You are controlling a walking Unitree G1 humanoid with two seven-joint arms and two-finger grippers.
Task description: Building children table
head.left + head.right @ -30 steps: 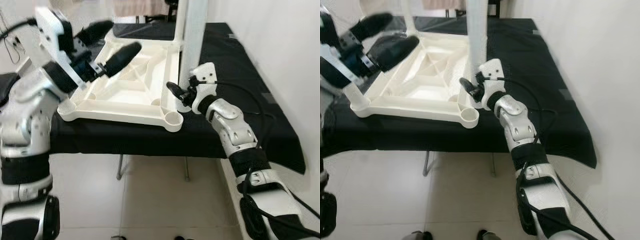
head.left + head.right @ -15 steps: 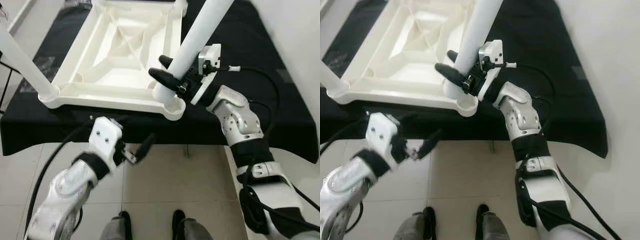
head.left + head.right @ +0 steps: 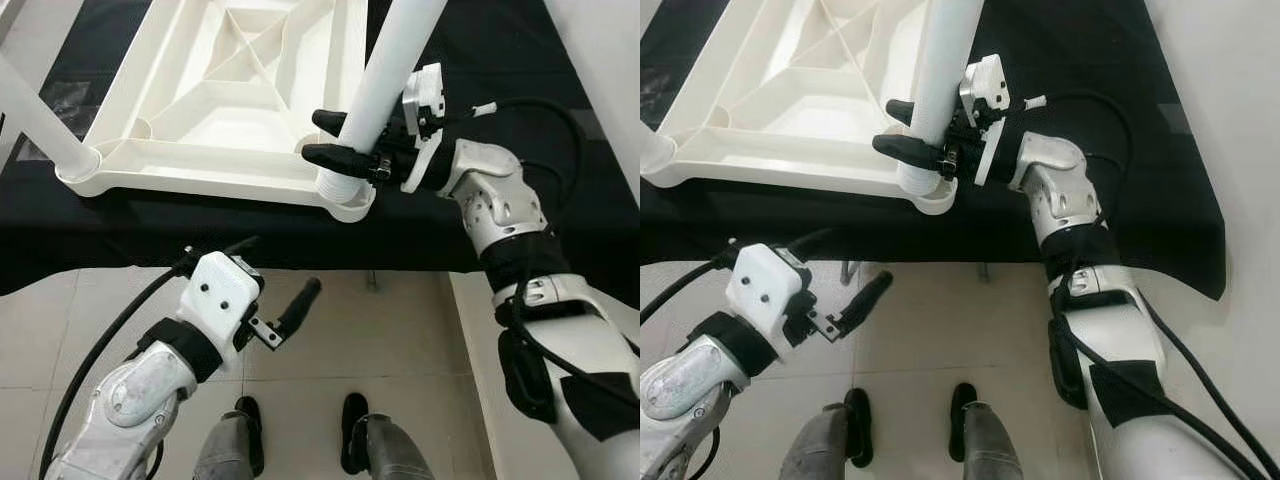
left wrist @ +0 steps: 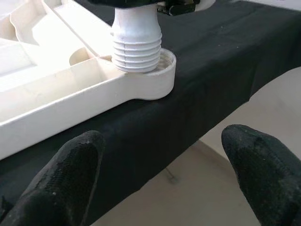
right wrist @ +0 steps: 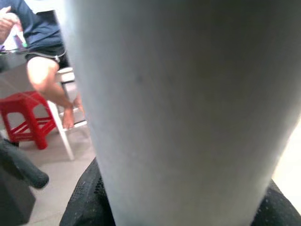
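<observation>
I see the desk (image 3: 560, 60) draped in a black cloth (image 3: 1110, 120), its near edge running across the head views above the pale floor tiles (image 3: 400, 350). On it lies the white plastic tabletop (image 3: 200, 120), upside down, ribbed underside facing up, with its near side along the desk's near edge. One white leg (image 3: 30, 115) stands in the socket at the tabletop's near left corner. A second white leg (image 3: 385, 70) stands, tilted, in the round socket (image 4: 160, 77) at the near right corner, which sits right at the desk's near edge; in the left wrist view its ribbed threaded end (image 4: 137, 49) rests in that socket with the threads exposed above the rim. My right gripper (image 3: 335, 140) has its two black fingers closed around this leg just above the socket, one on either side, and the right wrist view is close against the leg's pale surface. My left gripper (image 3: 270, 300) hangs below the desk's near edge, over the floor, touching nothing; its fingers (image 4: 70, 174) are spread wide apart in the left wrist view. In the right wrist view, a seated person's bare leg (image 5: 44, 82) and a red stool (image 5: 26, 115) show in the background.
</observation>
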